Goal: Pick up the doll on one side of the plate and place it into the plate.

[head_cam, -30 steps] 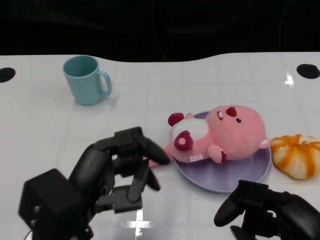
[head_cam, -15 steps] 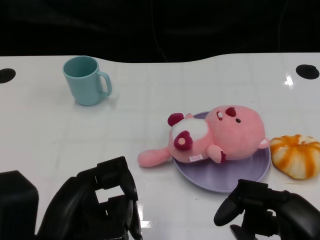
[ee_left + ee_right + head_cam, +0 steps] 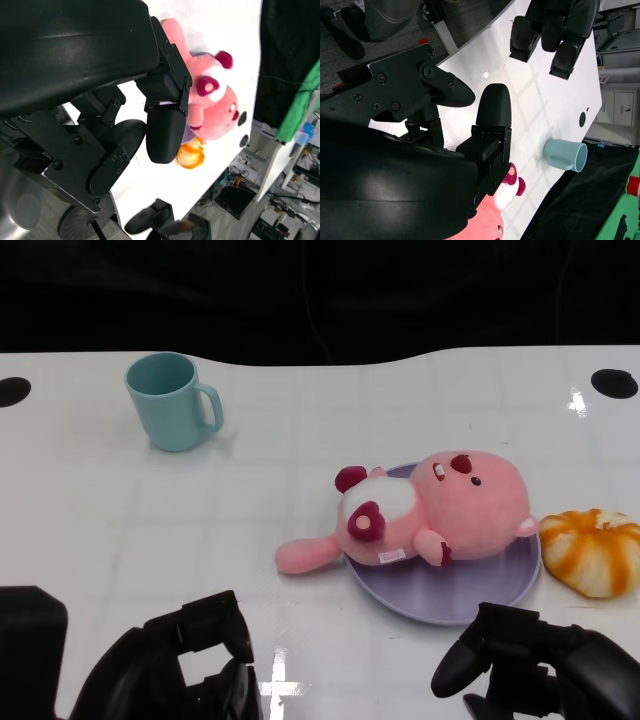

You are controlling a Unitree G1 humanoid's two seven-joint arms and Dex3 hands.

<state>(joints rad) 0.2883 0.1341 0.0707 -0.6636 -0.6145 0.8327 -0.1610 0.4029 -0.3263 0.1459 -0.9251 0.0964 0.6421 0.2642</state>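
A pink plush doll [image 3: 440,510] lies on its side in the purple plate [image 3: 470,602], right of the table's middle. Its tail hangs over the plate's left rim onto the white table. My left hand [image 3: 190,665] is low at the near edge, well back from the doll, fingers closed and holding nothing. My right hand [image 3: 530,665] sits at the near right just in front of the plate, also holding nothing. The left wrist view shows the doll [image 3: 215,105] beyond bare fingers [image 3: 162,135]. The right wrist view shows a bit of the doll [image 3: 495,210].
A teal mug [image 3: 175,400] stands at the far left, handle pointing right. An orange and white striped plush [image 3: 595,550] lies against the plate's right side. Black round marks sit at the table's far corners. The right wrist view also shows the mug [image 3: 565,154].
My left hand has drawn back from beside the doll's tail toward the near edge and sunk lower in the picture. The doll, plate and right hand have stayed in place.
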